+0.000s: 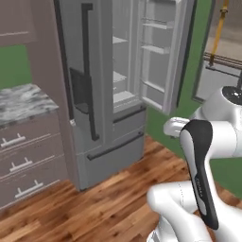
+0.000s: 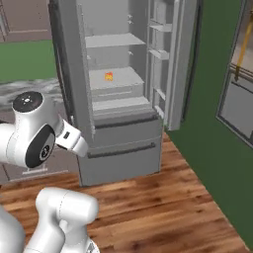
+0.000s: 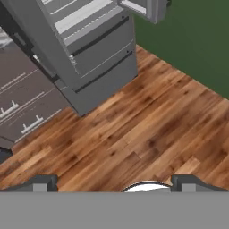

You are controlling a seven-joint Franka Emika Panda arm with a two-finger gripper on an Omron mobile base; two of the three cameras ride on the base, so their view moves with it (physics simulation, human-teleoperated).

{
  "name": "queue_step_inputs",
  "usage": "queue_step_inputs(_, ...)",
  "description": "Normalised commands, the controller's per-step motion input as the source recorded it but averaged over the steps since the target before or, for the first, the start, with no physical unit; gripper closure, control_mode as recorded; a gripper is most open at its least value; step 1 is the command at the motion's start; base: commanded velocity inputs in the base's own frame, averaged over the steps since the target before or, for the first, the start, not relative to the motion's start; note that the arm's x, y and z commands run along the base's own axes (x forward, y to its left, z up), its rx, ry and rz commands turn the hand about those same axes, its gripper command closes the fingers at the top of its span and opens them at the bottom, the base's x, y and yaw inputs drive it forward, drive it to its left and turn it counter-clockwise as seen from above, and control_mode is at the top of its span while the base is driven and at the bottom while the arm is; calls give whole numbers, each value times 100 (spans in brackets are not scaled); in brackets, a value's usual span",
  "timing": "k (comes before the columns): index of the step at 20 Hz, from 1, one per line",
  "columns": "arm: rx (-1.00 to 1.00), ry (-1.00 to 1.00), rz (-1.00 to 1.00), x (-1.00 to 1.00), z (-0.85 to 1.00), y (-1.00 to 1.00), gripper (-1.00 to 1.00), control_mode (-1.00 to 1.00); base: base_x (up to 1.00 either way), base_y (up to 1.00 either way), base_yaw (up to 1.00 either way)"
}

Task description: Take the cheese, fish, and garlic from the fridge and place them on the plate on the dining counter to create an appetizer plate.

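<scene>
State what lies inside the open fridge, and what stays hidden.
Inside the fridge, a small yellow-orange item, likely the cheese, sits on the middle shelf. Other shelves look bare; the open left door and lower drawers hide the rest.

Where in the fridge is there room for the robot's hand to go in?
The fridge stands open. The top shelf is bare. The middle shelf holds only the cheese, with free room beside it toward the open door.

fridge (image 1: pixel 101 85) top cut off by frame edge, small orange item (image 2: pixel 108 76) on shelf too small to ID
</scene>
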Motion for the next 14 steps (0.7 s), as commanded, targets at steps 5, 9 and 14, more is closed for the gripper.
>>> queue_step_inputs(5,0,0,0,0,0,0,-100,100,1,-93,42)
queue_step_inputs(9,0,0,0,0,0,0,-100,100,17,-74,41)
queue_step_inputs(14,0,0,0,0,0,0,-100,100,32,-64,41)
